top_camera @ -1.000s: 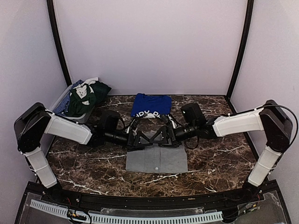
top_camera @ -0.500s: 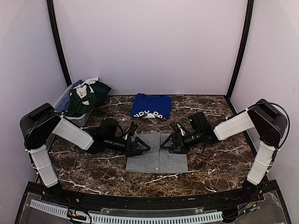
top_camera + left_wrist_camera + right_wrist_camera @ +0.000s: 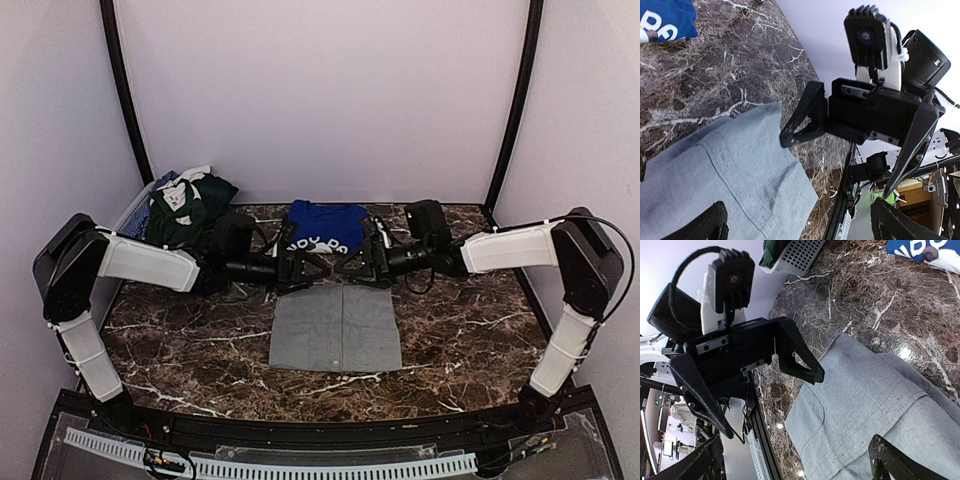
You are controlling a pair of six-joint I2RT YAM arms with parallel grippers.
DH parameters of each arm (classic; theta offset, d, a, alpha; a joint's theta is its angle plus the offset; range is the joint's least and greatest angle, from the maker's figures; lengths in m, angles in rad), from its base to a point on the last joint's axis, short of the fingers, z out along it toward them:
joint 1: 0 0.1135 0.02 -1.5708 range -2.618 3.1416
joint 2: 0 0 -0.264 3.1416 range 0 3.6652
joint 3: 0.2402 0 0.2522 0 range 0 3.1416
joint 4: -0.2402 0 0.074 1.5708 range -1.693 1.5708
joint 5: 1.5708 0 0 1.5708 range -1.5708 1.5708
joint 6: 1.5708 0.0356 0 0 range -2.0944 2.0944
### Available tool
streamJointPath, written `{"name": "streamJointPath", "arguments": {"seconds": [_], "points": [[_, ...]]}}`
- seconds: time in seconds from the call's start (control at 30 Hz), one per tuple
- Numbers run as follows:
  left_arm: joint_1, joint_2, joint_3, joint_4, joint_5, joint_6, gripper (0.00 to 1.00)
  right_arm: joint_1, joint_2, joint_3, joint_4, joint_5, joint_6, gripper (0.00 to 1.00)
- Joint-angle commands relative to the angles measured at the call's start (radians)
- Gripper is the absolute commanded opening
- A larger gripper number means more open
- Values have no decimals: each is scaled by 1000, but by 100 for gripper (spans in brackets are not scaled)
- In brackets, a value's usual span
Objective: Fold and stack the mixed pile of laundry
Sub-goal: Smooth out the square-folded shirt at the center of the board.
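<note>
A light-grey polo shirt (image 3: 335, 327) lies folded flat mid-table, also showing in the left wrist view (image 3: 730, 170) and the right wrist view (image 3: 875, 405). Behind it lies a folded royal-blue T-shirt (image 3: 322, 225) with white print. The rest of the laundry pile (image 3: 185, 208), dark-green and patterned pieces, sits in the basket at the back left. My left gripper (image 3: 306, 269) and right gripper (image 3: 358, 266) face each other, tips close, just above the grey shirt's far edge. Both stand open and empty (image 3: 800, 227) (image 3: 795, 465).
A grey mesh basket (image 3: 135, 215) stands at the back left corner against the wall. Black frame posts (image 3: 125, 90) rise at both back corners. The dark marble table (image 3: 470, 340) ends at a black rail near the arm bases.
Both grippers rose off the grey shirt and moved toward the back, now meeting over its far edge before the blue T-shirt. They stayed open. The shirts did not move.
</note>
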Motion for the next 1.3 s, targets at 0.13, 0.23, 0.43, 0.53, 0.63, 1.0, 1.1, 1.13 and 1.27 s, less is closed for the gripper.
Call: {"name": "streamJointPath", "arguments": {"seconds": [0.13, 0.23, 0.43, 0.53, 0.63, 1.0, 1.1, 1.13, 1.27], "points": [[26, 194, 65, 107, -7, -43, 99, -61, 211, -3, 181, -87, 76, 97], [55, 276, 43, 168, -27, -48, 99, -110, 270, -16, 194, -85, 52, 97], [79, 321, 4, 234, -34, -89, 99, -160, 344, -45, 235, -90, 55, 96], [104, 280, -15, 200, -49, -73, 99, -168, 334, -49, 211, -75, 39, 95], [156, 222, -42, 167, -51, -56, 99, -194, 295, -54, 174, -65, 17, 95], [187, -93, -55, -107, -60, 112, 99, -180, -33, -32, -63, -72, -39, 95], [118, -155, -60, -172, -43, 147, 99, -87, -101, -77, -65, -65, 1, 96], [74, -176, -70, -184, -37, 149, 99, -57, -117, -95, -59, -61, 16, 96], [-50, -187, -108, -167, 13, 120, 99, 25, -147, -180, 16, -69, 82, 97]]}}
